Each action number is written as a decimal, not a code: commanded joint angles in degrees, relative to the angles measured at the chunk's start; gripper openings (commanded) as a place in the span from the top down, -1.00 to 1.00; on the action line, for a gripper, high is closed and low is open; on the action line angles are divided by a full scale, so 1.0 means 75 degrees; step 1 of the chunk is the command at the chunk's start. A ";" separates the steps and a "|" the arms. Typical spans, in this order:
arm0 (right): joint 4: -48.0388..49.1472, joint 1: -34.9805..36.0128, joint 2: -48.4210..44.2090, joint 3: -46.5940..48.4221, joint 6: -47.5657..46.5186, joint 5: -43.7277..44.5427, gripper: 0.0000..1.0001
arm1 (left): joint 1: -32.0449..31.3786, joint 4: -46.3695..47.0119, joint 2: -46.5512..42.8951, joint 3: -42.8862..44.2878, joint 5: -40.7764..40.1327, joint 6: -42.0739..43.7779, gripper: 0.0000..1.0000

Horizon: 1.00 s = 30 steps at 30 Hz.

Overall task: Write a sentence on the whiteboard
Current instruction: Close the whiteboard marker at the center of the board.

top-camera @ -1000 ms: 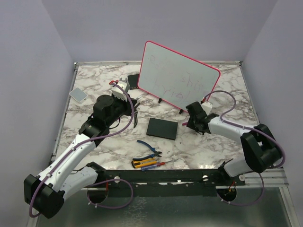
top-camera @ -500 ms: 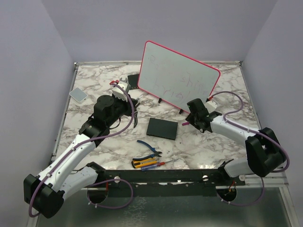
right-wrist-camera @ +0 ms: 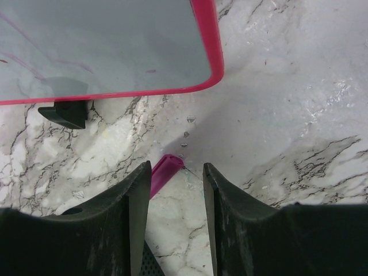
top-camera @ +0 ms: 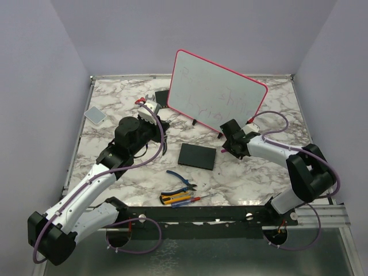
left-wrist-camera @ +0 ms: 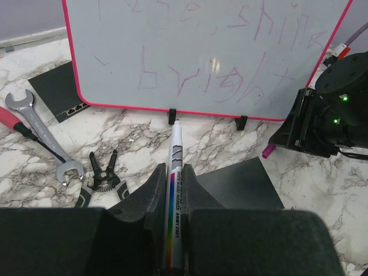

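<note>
1. Surface. The table [top-camera: 259,178] has a white top with grey marble veining. A black rail runs along its near edge, and both arm bases are bolted there. Plain pale lilac walls [top-camera: 115,34] enclose the left, right and far sides.

2. Near edge. Blue-handled pliers [top-camera: 181,180] and a cluster of screwdrivers [top-camera: 178,199] lie just inside the near edge, around its middle.

3. Centre. A flat black slab [top-camera: 196,156] lies at the middle of the surface.
- The left gripper [left-wrist-camera: 174,172] is left of the slab. Its jaws are pressed together on a white marker [left-wrist-camera: 175,190], tip pointing at the board.
- The right gripper [right-wrist-camera: 176,168] is right of the slab, low over the surface, with its jaws spread. A small magenta piece [right-wrist-camera: 163,174] lies on the table between them, close to one finger. Contact cannot be determined.

4. Left edge. A small grey pad [top-camera: 95,114] lies beside it. A wrench [left-wrist-camera: 43,138] lies further in, towards the board.

5. Far edge. The whiteboard [top-camera: 190,75] stands on black feet towards the far edge, leaning back. The sentence [left-wrist-camera: 218,80] runs in faint pink lines; "bright" is legible in the lower line.
</note>
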 commanded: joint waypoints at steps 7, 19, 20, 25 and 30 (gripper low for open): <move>-0.0365 0.0249 0.0502 0.0285 0.0314 0.0447 0.22 | -0.0178 -0.0059 -0.0131 -0.0067 -0.0278 0.0186 1.00; -0.0075 0.0276 0.0676 0.0233 -0.0009 0.0329 0.84 | -0.0238 -0.0082 -0.0096 -0.0067 -0.0278 0.0195 1.00; -0.0076 0.0275 0.0644 0.0223 -0.0054 0.0319 0.97 | -0.0233 -0.0085 -0.0095 -0.0067 -0.0287 0.0190 1.00; 0.0149 0.0276 0.0123 0.0048 -0.0414 0.0155 0.99 | -0.0230 -0.0007 -0.0202 -0.0108 -0.0164 0.0104 1.00; 0.0540 0.0281 -0.0915 -0.0075 -0.0693 -0.0273 0.99 | -0.0231 0.0561 -0.0464 -0.0376 0.0584 -0.0092 1.00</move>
